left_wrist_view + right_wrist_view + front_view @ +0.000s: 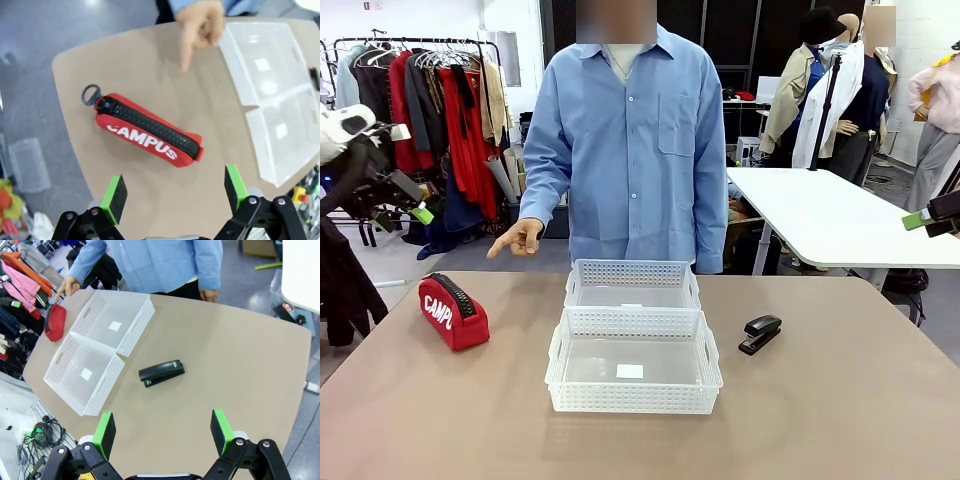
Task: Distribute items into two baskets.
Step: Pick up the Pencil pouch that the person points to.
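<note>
the two white baskets stand touching, end to end, at the middle of the table (pixel 840 400): the near basket (pixel 632 398) toward the robot, the far basket (pixel 632 273) toward the person. this layout appears intended to put one item on each arm's side. the red pouch (pixel 147 132) lies on the table to the robot's left, well apart from the baskets, with the left gripper (pixel 175 192) raised above it, jaws wide apart and empty. the black stapler (pixel 161 373) lies just beside the near basket on the robot's right, with the right gripper (pixel 162 432) high up and well to the right of it, jaws likewise spread and holding nothing. neither item is in a basket yet. the person's hand (pixel 520 238) extends an index finger toward the pouch, probably designating it for pickup. legible writing: "campus" in white capitals on the pouch side. each basket floor carries a small white label; no text on them can be read.
</note>
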### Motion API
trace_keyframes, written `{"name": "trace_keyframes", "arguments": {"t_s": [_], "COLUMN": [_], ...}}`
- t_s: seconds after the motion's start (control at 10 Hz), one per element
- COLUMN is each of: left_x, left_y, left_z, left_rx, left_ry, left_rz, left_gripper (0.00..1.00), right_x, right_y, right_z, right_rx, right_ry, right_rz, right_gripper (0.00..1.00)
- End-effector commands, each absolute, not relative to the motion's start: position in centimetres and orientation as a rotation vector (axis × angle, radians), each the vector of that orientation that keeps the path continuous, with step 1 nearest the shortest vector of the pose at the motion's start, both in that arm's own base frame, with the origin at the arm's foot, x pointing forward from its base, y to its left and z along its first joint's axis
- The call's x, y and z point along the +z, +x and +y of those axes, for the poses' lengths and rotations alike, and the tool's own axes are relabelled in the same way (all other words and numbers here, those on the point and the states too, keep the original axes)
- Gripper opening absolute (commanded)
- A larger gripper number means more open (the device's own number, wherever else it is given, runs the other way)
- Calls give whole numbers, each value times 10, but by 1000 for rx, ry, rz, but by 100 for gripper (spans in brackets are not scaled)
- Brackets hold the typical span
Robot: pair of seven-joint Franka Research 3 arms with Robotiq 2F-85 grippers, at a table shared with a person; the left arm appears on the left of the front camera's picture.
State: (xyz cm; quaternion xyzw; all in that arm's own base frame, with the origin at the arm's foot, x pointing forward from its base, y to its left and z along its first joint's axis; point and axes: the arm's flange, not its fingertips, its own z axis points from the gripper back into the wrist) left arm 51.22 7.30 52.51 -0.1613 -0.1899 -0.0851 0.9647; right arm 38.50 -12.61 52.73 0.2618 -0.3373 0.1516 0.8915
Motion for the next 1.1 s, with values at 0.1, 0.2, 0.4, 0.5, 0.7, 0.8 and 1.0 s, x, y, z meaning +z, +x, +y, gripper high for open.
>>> {"name": "trace_keyframes", "arguments": {"t_s": [0.1,0.2,0.4,0.5,0.7,0.8,1.0], "left_x": [517,508,495,489,475,467,453], "left_y": [555,568,586,592,601,604,606], "left_z": [61,56,48,45,38,36,32], "left_rx": [50,114,218,261,400,456,559], "left_ry": [-219,-206,-203,-193,-127,-78,-15], "left_rz": [-256,-233,-166,-138,-126,-141,-169], "left_gripper": [100,100,100,100,100,100,100], "right_x": [527,527,527,527,527,527,527], "right_y": [386,386,386,386,386,386,386], "right_z": [-126,-126,-126,-126,-126,-126,-126], "right_rx": [316,316,316,316,316,316,316], "right_ry": [552,552,552,552,552,552,552], "right_rz": [-708,-708,-708,-708,-708,-708,-708], "right_gripper": [100,100,100,100,100,100,100]}}
